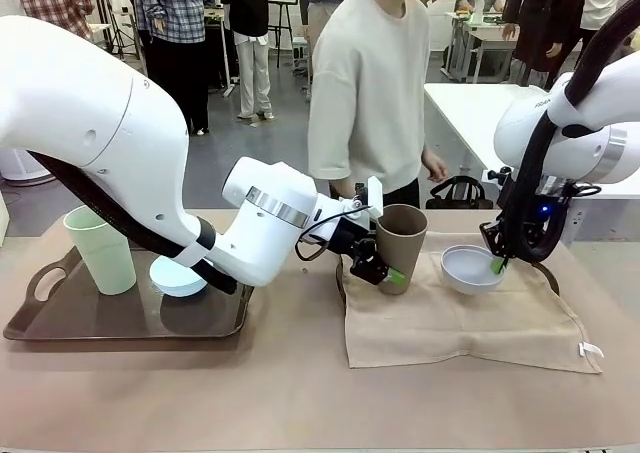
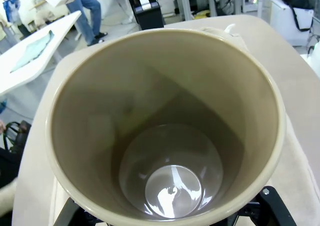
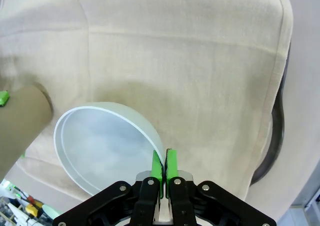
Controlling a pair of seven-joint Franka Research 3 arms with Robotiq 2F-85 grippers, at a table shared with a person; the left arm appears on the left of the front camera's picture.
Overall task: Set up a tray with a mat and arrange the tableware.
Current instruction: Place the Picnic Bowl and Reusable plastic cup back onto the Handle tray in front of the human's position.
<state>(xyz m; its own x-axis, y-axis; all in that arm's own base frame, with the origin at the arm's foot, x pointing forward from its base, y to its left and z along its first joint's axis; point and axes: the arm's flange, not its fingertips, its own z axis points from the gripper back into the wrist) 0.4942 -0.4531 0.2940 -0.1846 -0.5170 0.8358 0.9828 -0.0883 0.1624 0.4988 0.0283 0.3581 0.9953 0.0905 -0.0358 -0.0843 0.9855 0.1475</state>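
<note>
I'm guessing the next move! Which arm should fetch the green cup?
Left, probably, once it lets go of the brown cup. The pale green cup stands on the left tray beside that arm; the right gripper pinches the white bowl far away.

Brown cup, whitish bowl on mat; green cup on tray.

Grey floor behind — a white table at right, people standing farther back.

The tan counter carries a brown tray at its left; right of the middle, a beige mat drapes over a second tray.
</note>
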